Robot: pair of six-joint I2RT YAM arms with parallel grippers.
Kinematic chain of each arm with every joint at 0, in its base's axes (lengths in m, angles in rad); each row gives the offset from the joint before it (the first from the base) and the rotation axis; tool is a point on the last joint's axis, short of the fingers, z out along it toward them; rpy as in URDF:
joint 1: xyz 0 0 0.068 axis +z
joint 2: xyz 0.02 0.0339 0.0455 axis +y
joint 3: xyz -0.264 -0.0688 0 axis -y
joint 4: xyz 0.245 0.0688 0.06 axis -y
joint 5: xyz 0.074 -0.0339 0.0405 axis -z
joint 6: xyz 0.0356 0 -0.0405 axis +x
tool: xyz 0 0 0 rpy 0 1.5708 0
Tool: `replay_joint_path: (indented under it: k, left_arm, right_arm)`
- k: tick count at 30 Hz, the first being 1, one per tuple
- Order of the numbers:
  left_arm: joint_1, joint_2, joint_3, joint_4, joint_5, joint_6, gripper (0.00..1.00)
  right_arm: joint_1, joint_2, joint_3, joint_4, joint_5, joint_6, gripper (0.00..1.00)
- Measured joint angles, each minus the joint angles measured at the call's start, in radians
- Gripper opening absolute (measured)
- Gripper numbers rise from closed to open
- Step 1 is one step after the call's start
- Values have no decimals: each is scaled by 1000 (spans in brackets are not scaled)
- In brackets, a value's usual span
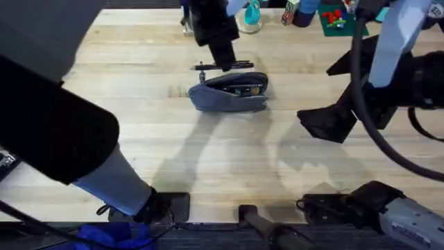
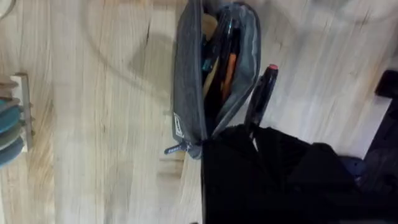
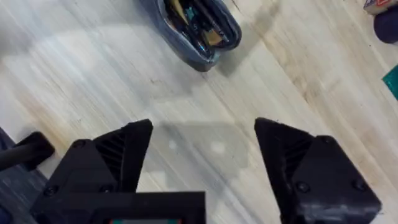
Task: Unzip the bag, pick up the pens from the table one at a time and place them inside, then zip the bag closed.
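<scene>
One bag (image 1: pixel 229 92) unzipped, one pen (image 1: pixel 223 67) outside

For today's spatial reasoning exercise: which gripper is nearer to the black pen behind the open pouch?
Left. The left gripper is holding the black pen behind the pouch; the right gripper hovers open off to the pouch's right.

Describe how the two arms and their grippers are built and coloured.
Both arms have black housings with white sections. The right gripper has chunky black angular fingers with ribbed inner faces and visible screws. A black cable loops along the right arm. The left gripper is a black block.
</scene>
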Motion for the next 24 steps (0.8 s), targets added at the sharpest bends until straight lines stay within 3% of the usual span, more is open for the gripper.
replay_joint_path:
  k: [2,10,24]
  left_arm:
    - [-37,0,0,22,2,-35,40]
    - [-95,0,0,77,24,-57,40]
    - [-110,60,0,94,25,-61,41]
  right_arm:
    - [0,0,0,0,0,0,996]
    - [0,0,0,0,0,0,996]
    - [0,0,0,0,0,0,996]
